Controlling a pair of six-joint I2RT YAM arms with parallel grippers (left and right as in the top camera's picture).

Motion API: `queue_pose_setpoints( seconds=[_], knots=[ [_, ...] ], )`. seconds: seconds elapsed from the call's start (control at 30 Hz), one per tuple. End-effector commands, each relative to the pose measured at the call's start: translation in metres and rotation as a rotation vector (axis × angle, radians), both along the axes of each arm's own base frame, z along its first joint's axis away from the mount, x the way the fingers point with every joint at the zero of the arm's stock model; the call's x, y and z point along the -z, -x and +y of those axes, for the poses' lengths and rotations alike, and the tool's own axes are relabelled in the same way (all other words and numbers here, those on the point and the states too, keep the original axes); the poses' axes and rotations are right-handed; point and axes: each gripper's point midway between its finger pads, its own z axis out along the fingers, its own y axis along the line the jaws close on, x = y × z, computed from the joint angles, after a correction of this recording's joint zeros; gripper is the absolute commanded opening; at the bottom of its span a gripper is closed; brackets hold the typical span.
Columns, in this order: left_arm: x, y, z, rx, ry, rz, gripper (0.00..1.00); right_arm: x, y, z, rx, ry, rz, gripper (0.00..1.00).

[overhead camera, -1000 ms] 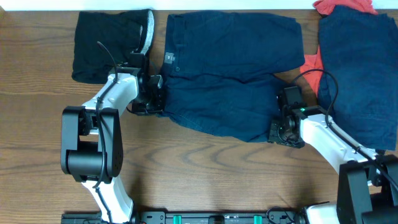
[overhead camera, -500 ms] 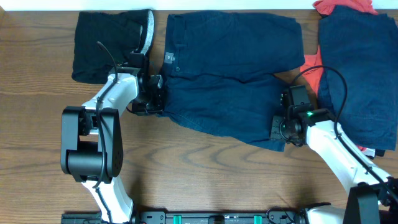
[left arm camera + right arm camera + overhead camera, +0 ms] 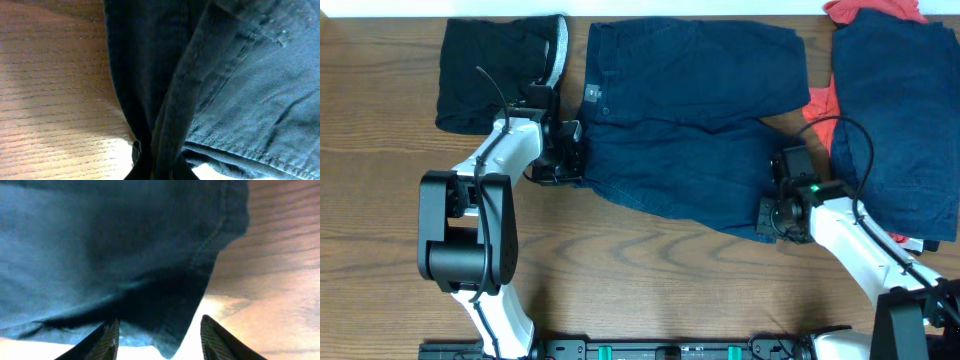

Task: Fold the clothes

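Only the right arm has shifted since a second ago: its wrist has slid a little to the right and nearer, dragging the right gripper (image 3: 767,216) along the hem, while the left arm has not budged. Navy shorts (image 3: 690,110) lie spread flat in the middle of the table (image 3: 650,275), long axis running left to right, waistband at the left end and the two leg hems at the right. At the near-left corner of the waistband the left gripper (image 3: 566,160) sits on the cloth, and its wrist view shows a ridge of fabric bunching down into the jaws (image 3: 150,172), so it looks clamped on the shorts. The right gripper, seen in its own camera, has its jaws standing wide (image 3: 162,340), with the near leg's hem corner drooping into the gap but not pinched. So the near edge of the shorts stretches between the two grippers, left end held, right end loose. Any fold of the near leg over the far one probably waits on the right jaws closing on that corner, which lies between them.
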Motion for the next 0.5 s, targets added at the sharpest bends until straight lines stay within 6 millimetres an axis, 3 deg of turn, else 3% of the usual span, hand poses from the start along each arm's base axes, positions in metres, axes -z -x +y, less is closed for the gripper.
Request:
queue_pose_setpoints(
  seconds=[0.0, 0.07, 0.17, 0.3, 0.47],
  knots=[
    [-0.006, -0.001, 0.001, -0.004, -0.006, -0.019, 0.06, 0.010, 0.008, 0.001, 0.039, -0.025, 0.025, 0.49],
    [-0.006, -0.001, 0.001, -0.004, -0.006, -0.021, 0.06, 0.011, 0.011, 0.001, 0.045, -0.025, 0.031, 0.44],
    [-0.006, -0.001, 0.001, -0.004, -0.006, -0.022, 0.06, 0.012, 0.012, 0.001, 0.045, -0.024, 0.035, 0.29],
    [-0.006, -0.001, 0.001, -0.004, -0.006, -0.021, 0.06, 0.014, 0.014, 0.004, 0.041, -0.042, 0.041, 0.24],
    [-0.006, -0.001, 0.001, -0.004, -0.006, -0.021, 0.06, 0.023, 0.022, 0.005, 0.063, -0.050, 0.046, 0.07]
  ],
)
